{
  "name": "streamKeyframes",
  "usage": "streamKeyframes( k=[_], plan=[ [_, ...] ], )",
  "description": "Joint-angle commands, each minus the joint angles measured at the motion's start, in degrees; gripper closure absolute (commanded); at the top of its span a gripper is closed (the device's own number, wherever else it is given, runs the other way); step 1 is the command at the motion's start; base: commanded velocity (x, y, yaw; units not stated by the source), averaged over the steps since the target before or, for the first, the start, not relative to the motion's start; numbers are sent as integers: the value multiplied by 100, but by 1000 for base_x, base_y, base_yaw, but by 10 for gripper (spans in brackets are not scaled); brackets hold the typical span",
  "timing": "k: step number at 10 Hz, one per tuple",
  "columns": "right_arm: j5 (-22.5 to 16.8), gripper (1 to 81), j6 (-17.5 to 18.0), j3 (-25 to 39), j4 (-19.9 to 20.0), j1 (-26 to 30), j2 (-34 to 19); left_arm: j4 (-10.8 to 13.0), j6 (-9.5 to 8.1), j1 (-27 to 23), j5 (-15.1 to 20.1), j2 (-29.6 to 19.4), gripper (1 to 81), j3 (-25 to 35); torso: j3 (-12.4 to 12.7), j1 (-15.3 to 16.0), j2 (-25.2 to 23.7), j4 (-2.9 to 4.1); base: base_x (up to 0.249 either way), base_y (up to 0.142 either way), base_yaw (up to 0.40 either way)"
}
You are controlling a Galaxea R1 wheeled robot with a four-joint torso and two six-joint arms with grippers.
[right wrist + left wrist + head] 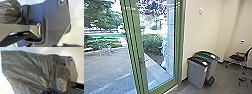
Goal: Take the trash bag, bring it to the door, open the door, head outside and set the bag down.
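Note:
A glass door (pixel 156 42) with a green frame stands in front of me in the head view, its handle (pixel 142 61) on the left edge of the leaf. I cannot tell if the door is ajar. The dark trash bag (pixel 31 69) is large in the left wrist view, and its folds draw together at my left gripper (pixel 52 91), which is shut on it. In the right wrist view the gathered trash bag (pixel 10 13) appears too, beside the robot's own dark plate and bar.
Right of the door, two grey bins (pixel 197 72) stand against the wall (pixel 201 27). An office chair (pixel 239 58) is farther right. Through the glass are a paved yard (pixel 106 67), outdoor furniture (pixel 106 50) and bushes (pixel 151 43).

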Motion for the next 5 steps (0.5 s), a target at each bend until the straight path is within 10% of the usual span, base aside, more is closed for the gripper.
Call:
streamKeyframes(
  k=[1, 5],
  plan=[
    [-348, 10, 19, 5, -12, 274, 42, 116, 7, -408, 312, 25, 811, 0, 0, 0, 0, 0, 149, 0, 0],
    [-348, 10, 19, 5, -21, 283, 51, 134, 7, -408, 312, 34, 811, 0, 0, 0, 0, 0, 155, 0, 0]
  ],
)
